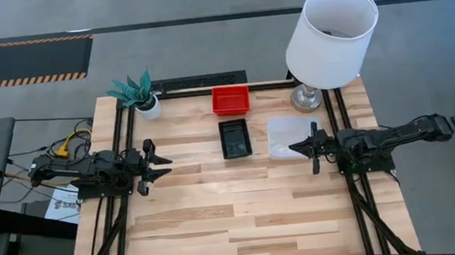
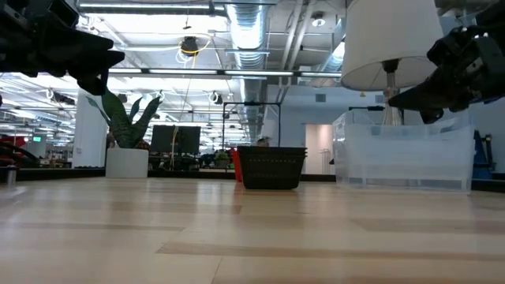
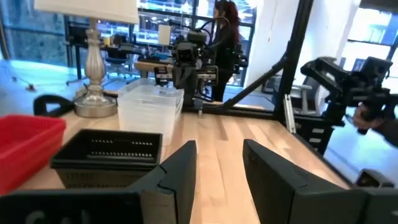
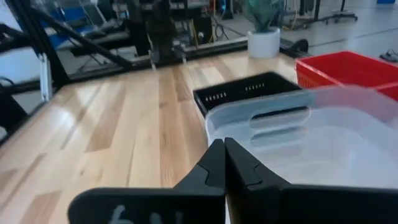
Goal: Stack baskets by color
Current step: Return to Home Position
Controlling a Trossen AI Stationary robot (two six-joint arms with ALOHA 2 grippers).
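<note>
The red basket is set at the counter's (image 1: 235, 218) far edge, the black basket (image 1: 234, 138) just before it, and the clear baskets (image 1: 281, 131) beside the lamp (image 1: 320, 53). The left claw (image 1: 167, 166) is held spread; the right claw (image 1: 293, 147), pressed together, is raised over the clear baskets.

red basket (image 2: 234, 164): mostly hidden behind black basket (image 2: 271, 167) | lampshade (image 2: 390, 39): top cropped

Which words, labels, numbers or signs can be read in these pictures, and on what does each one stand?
No text can be read.
White sheet beside the table's left edge: dark print, too small to read.
Small green sign in the room behind: too small to read.
Red basket, black basket, clear baskets: no label visible.
</note>
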